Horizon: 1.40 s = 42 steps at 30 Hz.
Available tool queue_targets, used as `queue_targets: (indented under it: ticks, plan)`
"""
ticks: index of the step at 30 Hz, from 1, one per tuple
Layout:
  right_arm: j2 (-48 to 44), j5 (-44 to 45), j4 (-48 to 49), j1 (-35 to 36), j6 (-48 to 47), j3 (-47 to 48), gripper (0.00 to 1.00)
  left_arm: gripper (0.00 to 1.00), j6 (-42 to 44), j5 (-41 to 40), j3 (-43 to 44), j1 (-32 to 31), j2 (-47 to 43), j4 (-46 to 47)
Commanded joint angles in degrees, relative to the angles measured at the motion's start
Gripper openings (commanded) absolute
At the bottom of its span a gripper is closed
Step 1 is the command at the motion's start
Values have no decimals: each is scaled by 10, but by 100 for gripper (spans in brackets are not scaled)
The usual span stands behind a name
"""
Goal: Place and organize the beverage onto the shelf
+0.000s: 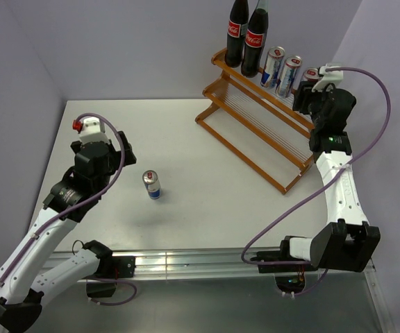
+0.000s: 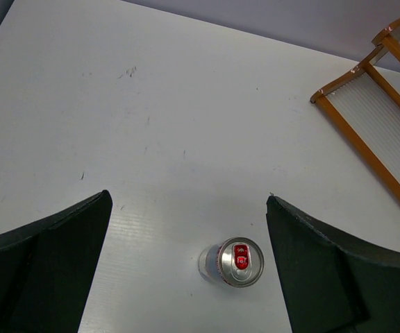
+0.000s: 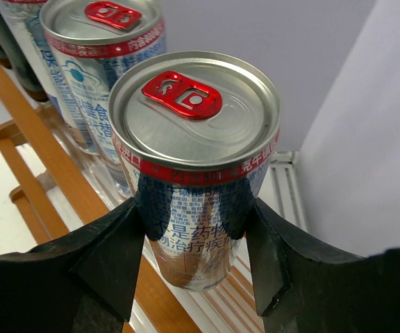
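One can waits on the counter under the wide left gripper; right gripper clamps a shelf can, and a crooked release could topple its neighbour.

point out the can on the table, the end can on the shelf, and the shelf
table can [image 1: 152, 187]: top external view, its side
end can [image 3: 198, 208]: right wrist view, printed side
shelf [image 1: 253, 142]: top external view, lower tier rods

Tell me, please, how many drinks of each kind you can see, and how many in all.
Tall dark cola bottles with red labels: 2
Slim silver-blue metal cans with red tabs: 4
Total: 6
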Motion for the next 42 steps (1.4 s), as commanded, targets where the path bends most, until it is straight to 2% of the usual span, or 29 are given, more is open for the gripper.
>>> queue_targets:
  ticks: [1,9,14,17,21,23,25,28,29,30,36,42]
  plan:
    - [6,-49,55,-9,0,45,0,100,11,14,-1,2,0,23]
    - [28,-68,54,-19,7,45,4,100,12,19,-2,1,1,25]
    - [40,-61,49,-22,9,49,16,99,12,20,-2,2,1,25]
    - [43,-65,47,-23,4,50,21,100,13,21,-3,2,0,26]
    - [41,-65,42,-23,-1,48,39,100,14,23,-4,2,0,27]
    - [37,-67,34,-23,-2,51,42,100,14,24,-4,2,0,28]
    - [31,-72,30,-23,-2,48,49,100,14,24,-4,2,0,27]
    - [25,-83,26,-23,-4,47,67,99,13,23,-4,2,1,27]
    - [22,-82,26,-23,-3,46,84,100,13,23,-4,1,0,27]
    - [21,-79,24,-23,-1,46,93,100,14,23,-5,2,0,27]
    - [0,-56,28,-23,3,38,100,100,12,25,-4,1,3,26]
    - [-41,-25,21,-23,15,19,100,99,-3,22,2,1,12,20]
